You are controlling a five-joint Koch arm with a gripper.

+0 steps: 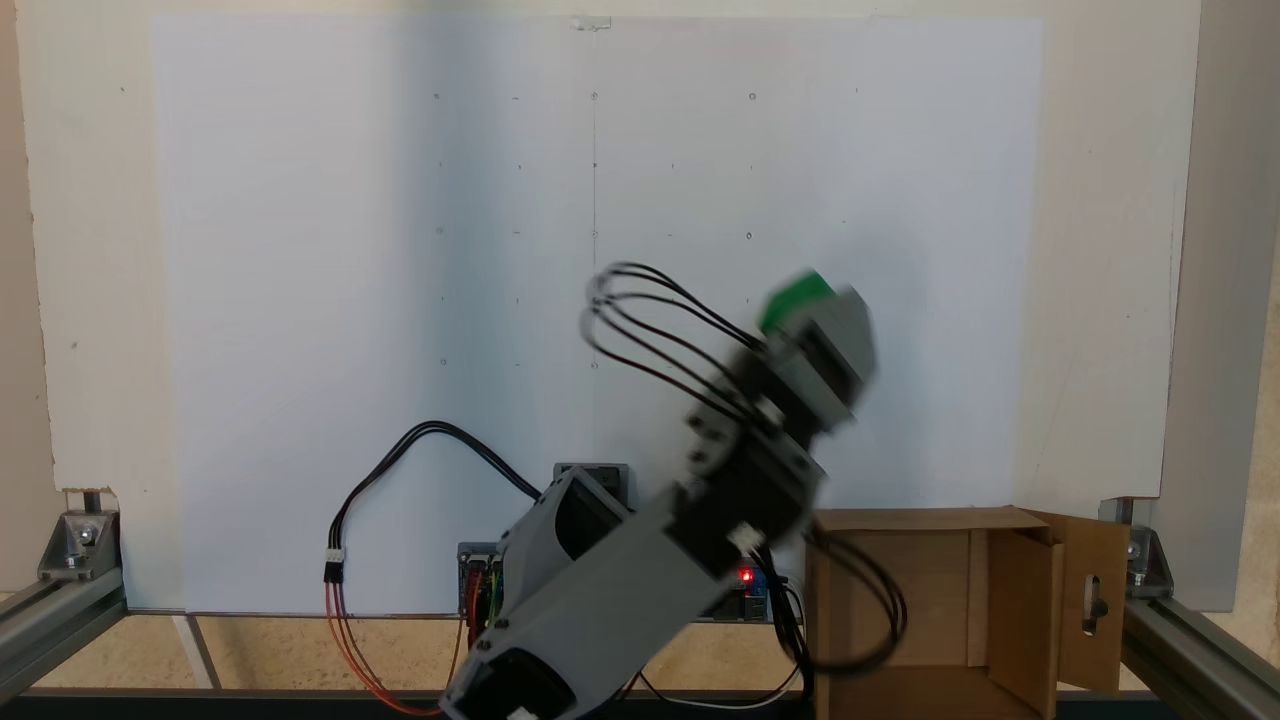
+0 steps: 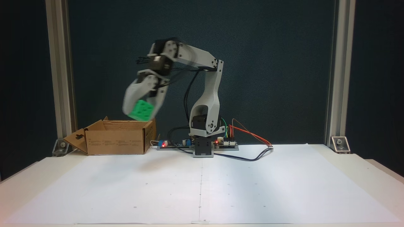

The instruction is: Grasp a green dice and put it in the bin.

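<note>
The green dice point(image 2: 141, 110) is held in the air between the fingers of my gripper point(image 2: 141, 111), out in front of the bin point(image 2: 115, 142), not yet over it. The bin is a brown cardboard box with open flaps, one flap with a keyhole slot point(image 2: 79, 137). Seen from above, the green dice point(image 1: 795, 296) peeks out past the blurred gripper point(image 1: 800, 305), up and left of the bin point(image 1: 930, 565). The gripper is shut on the dice.
The arm's base point(image 2: 203, 148) and circuit boards with red lights stand at the back of the white paper sheet point(image 2: 202, 186). Loose cables point(image 2: 252, 151) trail to the right of the base. Aluminium frame posts point(image 2: 60, 75) rise at both sides.
</note>
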